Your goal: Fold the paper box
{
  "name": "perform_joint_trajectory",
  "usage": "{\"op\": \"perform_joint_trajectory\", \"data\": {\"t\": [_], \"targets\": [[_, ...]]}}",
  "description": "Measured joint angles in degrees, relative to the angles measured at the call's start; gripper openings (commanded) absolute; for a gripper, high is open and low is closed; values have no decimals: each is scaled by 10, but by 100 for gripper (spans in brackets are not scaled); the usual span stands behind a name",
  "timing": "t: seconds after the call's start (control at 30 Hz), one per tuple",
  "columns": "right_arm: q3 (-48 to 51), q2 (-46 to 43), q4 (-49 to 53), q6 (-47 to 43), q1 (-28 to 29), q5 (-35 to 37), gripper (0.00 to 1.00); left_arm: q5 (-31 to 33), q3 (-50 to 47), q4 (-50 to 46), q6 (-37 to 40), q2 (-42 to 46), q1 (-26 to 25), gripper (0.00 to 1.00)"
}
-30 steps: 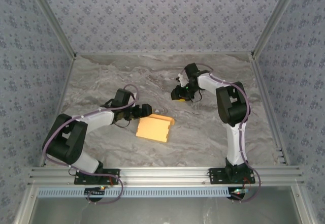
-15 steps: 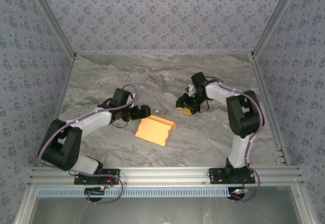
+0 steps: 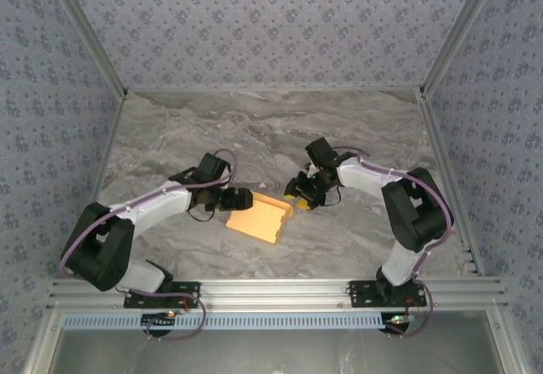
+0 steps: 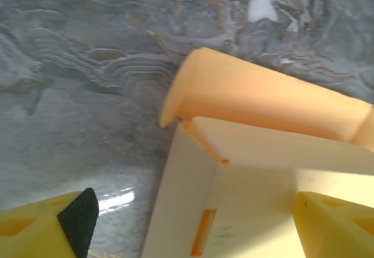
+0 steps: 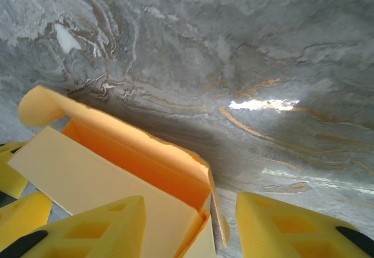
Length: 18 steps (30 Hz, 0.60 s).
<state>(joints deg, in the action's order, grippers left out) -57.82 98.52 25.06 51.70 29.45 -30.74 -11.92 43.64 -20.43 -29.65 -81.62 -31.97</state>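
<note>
Left gripper [image 4: 193,214]: jaws wide apart, straddling the left edge of the paper box [image 4: 257,182]. One finger [image 4: 73,220] is over bare table [image 4: 70,94], the other over the pale top panel. Nothing clamped. Whether a pad touches the card: can't tell.

Right gripper [image 5: 190,211]: jaws approx half apart w/ the box's far-right corner btwn them, not closed on it as far as seen.

Both wrist views cut off the box and the fingers at the picture's lower edge. In the top view the tips of the right gripper [image 3: 297,198] are yellow like the card and blur into it, so contact is unreadable there.

The box [image 3: 257,220] lies flat btwn the two arms, nearer than mid-table. Its long axis runs left-right, w/ the right end swung a bit nearer. A curled flap [image 5: 117,135] stands up along the far edge, w/ the orange inside showing under it.
</note>
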Motion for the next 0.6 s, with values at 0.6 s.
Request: {"op": "perform_joint_trajectory", "data": {"t": [0.6], "targets": [[23,13,-20,43,35,23,19,30,12,37,-31,-48,-22,88]]}}
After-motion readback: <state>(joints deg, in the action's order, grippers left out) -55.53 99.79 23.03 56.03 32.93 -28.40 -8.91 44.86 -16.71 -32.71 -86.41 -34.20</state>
